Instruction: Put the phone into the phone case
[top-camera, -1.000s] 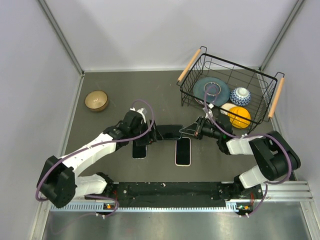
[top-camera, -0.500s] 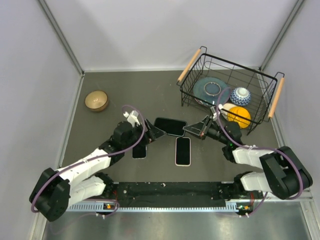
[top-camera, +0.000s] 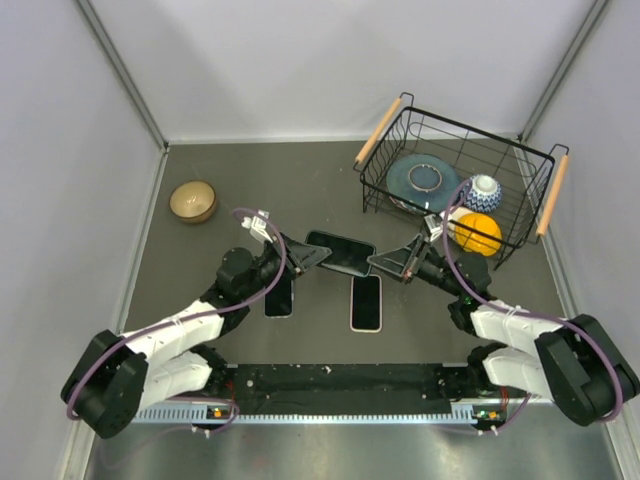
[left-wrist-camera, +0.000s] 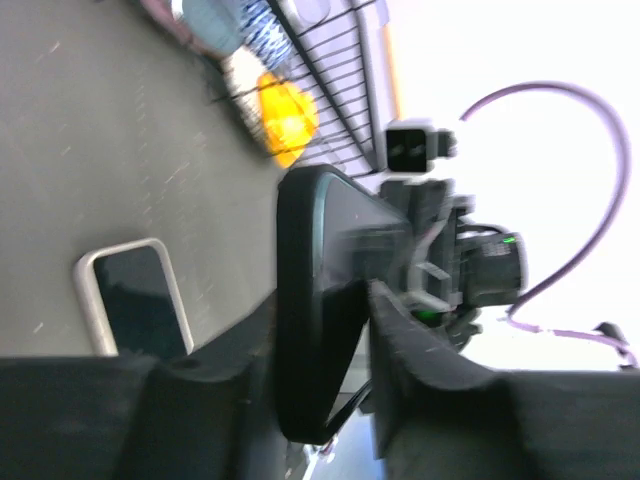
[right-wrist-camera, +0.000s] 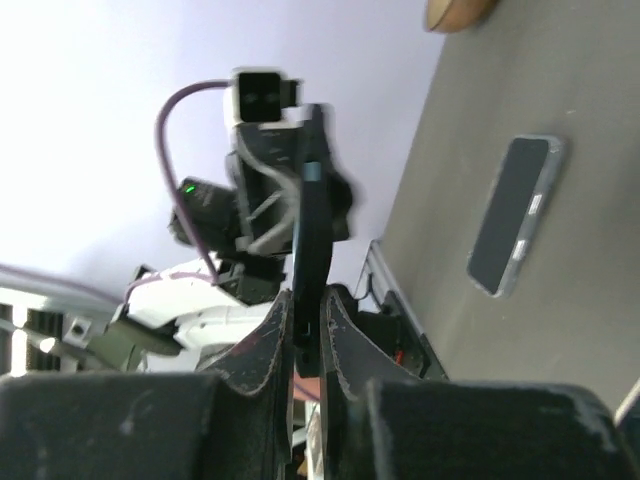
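One dark case (top-camera: 340, 253), held above the bench centre, gripped at opposite ends by the left fingers (top-camera: 305, 258) and right fingers (top-camera: 390, 263). Two lie flat toward the front edge: silver-rimmed phone (top-camera: 366, 302), dark phone (top-camera: 279, 298).

Your right gripper (right-wrist-camera: 305, 312) fills the bottom of the frame, its two dark fingers (right-wrist-camera: 262, 345) pinched on a thin dark slab (right-wrist-camera: 309, 215) seen edge-on. From here you cannot tell whether it is the case or a phone. The left gripper (right-wrist-camera: 296, 205) clasps the slab's far end, a purple cable (right-wrist-camera: 172, 112) looping from it. To the right, a pale-rimmed phone (right-wrist-camera: 515, 215) lies flat on the grey table (right-wrist-camera: 570, 320). A tan bowl (right-wrist-camera: 458, 12) pokes in at the top.
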